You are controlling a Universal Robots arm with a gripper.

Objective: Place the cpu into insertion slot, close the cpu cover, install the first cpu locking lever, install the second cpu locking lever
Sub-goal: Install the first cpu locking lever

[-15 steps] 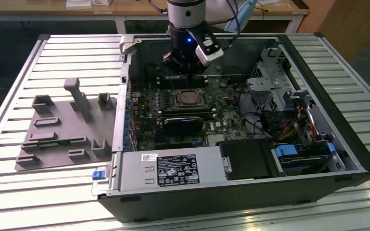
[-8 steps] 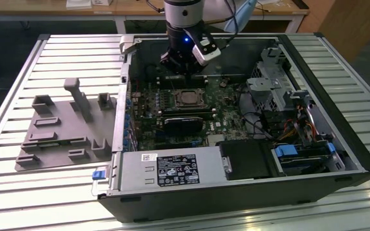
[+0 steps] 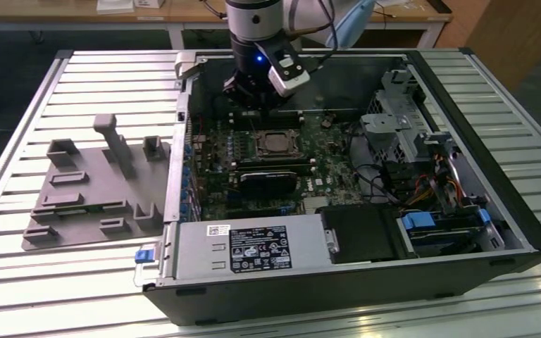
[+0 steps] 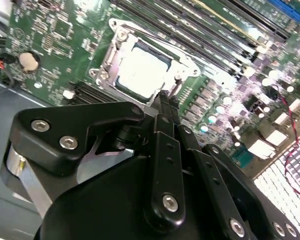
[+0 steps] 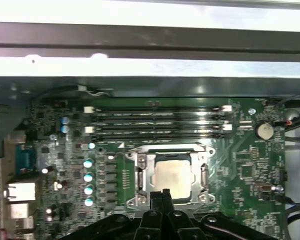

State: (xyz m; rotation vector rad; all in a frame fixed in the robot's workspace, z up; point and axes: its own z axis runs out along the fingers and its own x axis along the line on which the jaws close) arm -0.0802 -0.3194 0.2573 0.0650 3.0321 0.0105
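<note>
While the cpu (image 5: 173,173) is sitting square in the insertion slot (image 3: 256,144) on the green circuit board (image 5: 250,165), the cpu cover (image 5: 138,175) is lying flat over it, its silvery frame bordering the dull metal top on all sides. In the second wrist view a thin wire lever end (image 4: 176,86) is standing just beside that frame, and whether it is latched cannot be told.

The end effector (image 5: 160,195) is hovering at the edge of the cover, its two slim black fingers pressed together. They are pointing down at the frame's rim, close to the wire lever end, and whether they are touching it cannot be told. A bank of long memory slots (image 5: 157,122) is running along the far side of the socket, just beyond the cover.

In the exterior view the arm (image 3: 251,21) is coming down from 12 o'clock, so the end effector is hanging at about 11 o'clock of the cpu. A black rectangular card (image 3: 265,182) is lying at the socket's 6 o'clock, and the boxed power supply (image 3: 251,246) is sitting farther out at 6 o'clock. The open computer case (image 3: 458,105) is resting on the slatted desk (image 3: 82,77), with a grey moulded fixture (image 3: 82,197) lying on the desk at the case's 9 o'clock.
</note>
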